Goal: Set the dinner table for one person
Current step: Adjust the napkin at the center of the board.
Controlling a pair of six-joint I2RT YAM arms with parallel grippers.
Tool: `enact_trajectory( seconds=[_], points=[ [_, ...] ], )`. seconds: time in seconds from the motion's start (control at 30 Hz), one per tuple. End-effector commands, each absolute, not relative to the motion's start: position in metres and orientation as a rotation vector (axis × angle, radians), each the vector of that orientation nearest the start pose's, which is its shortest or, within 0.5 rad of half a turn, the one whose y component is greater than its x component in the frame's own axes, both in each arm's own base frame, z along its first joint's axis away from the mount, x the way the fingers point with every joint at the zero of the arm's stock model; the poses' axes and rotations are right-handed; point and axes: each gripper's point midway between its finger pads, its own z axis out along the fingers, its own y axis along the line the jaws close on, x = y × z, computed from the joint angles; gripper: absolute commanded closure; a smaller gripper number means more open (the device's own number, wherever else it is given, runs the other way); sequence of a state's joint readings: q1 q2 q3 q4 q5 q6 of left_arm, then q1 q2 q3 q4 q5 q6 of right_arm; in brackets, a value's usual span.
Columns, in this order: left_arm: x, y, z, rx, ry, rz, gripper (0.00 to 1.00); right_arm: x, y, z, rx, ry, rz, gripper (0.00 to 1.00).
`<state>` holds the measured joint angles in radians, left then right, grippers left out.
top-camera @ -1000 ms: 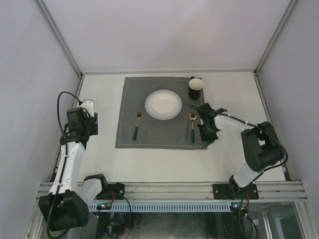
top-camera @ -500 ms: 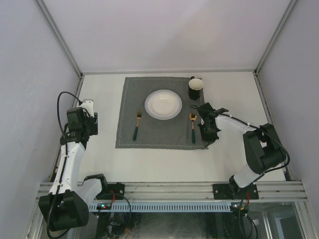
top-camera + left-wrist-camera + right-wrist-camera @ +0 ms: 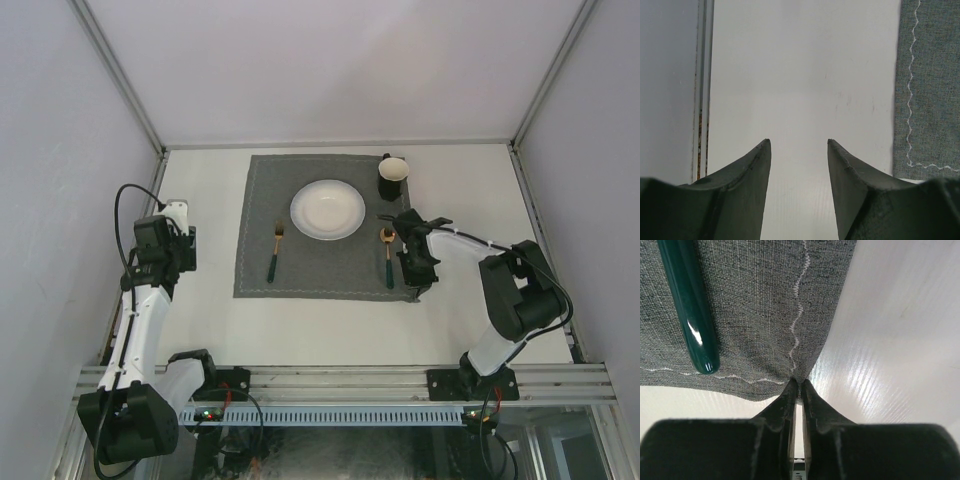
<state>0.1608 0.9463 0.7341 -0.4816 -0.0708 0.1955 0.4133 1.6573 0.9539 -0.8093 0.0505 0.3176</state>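
The off-white dinner table (image 3: 480,200) carries a square grey stitched mat (image 3: 320,270). On the mat are a white plate (image 3: 327,209), a gold fork with a green handle (image 3: 275,250) to its left, a matching spoon (image 3: 387,255) to its right and a dark cup (image 3: 392,176) at the far right corner. My right gripper (image 3: 799,381) is shut on the mat's near right corner (image 3: 755,305), close to the spoon's green handle (image 3: 690,305). My left gripper (image 3: 799,142) hangs open over bare table (image 3: 800,75), left of the mat's edge (image 3: 930,90).
Aluminium rails edge the table, one just left of my left gripper (image 3: 702,90). Grey walls close in the left, right and far sides. The right arm (image 3: 510,290) reaches in from the right, its gripper (image 3: 416,280) low at the mat corner.
My right gripper has moved slightly at the mat's near right corner, and the mat has shifted a little to the right. The left arm has not moved.
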Motion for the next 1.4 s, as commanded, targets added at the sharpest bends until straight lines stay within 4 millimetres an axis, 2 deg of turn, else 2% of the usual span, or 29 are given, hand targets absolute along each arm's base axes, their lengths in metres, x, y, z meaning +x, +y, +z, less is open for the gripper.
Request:
enact_trajectory(
  seconds=[0.0,0.03,0.07,0.1,0.17,0.2,0.27,0.37,0.47,0.57,0.8,0.97,1.03,1.1,1.2,1.3,1.37],
  points=[
    [0.281,0.067,0.155,0.015,2.239,0.267,0.47,0.222,0.09,0.009,-0.093,3.076,-0.118,0.89],
    [0.282,0.067,0.155,0.016,2.24,0.267,0.47,0.221,0.091,0.009,-0.093,3.08,-0.105,0.77],
    [0.282,0.066,0.155,0.018,2.239,0.265,0.47,0.222,0.092,0.01,-0.103,3.078,-0.09,0.57],
    [0.282,0.067,0.155,0.017,2.238,0.266,0.47,0.223,0.094,0.011,-0.111,3.071,-0.079,0.44],
    [0.282,0.066,0.154,0.018,2.242,0.265,0.47,0.226,0.097,0.016,-0.128,3.053,-0.057,0.28],
    [0.282,0.067,0.154,0.017,2.243,0.265,0.47,0.228,0.099,0.02,-0.138,3.042,-0.039,0.25],
    [0.282,0.066,0.154,0.019,2.24,0.263,0.47,0.237,0.105,0.032,-0.161,3.006,0.002,0.24],
    [0.282,0.066,0.155,0.017,2.238,0.264,0.47,0.259,0.108,0.058,-0.177,2.899,0.011,0.25],
    [0.281,0.067,0.156,0.016,2.236,0.266,0.47,0.284,0.105,0.083,-0.178,2.794,-0.009,0.27],
    [0.28,0.067,0.157,0.014,2.232,0.27,0.47,0.302,0.099,0.1,-0.158,2.735,-0.031,0.28],
    [0.279,0.066,0.16,0.014,2.222,0.271,0.47,0.345,0.079,0.102,-0.121,2.614,-0.154,0.4],
    [0.278,0.067,0.162,0.012,2.217,0.275,0.47,0.379,0.073,0.11,-0.194,2.499,-0.218,0.47],
    [0.278,0.067,0.162,0.013,2.216,0.278,0.47,0.385,0.085,0.118,-0.26,2.467,-0.148,0.54],
    [0.279,0.067,0.162,0.013,2.215,0.278,0.47,0.39,0.114,0.138,-0.363,2.414,0.046,0.57],
    [0.279,0.068,0.161,0.009,2.219,0.281,0.47,0.39,0.152,0.164,-0.481,2.334,0.27,0.56],
    [0.279,0.069,0.161,0.006,2.22,0.283,0.47,0.391,0.181,0.179,-0.59,2.314,0.329,0.57],
    [0.279,0.069,0.162,0.006,2.215,0.285,0.47,0.39,0.193,0.174,-0.67,2.342,0.326,0.58]
  ],
)
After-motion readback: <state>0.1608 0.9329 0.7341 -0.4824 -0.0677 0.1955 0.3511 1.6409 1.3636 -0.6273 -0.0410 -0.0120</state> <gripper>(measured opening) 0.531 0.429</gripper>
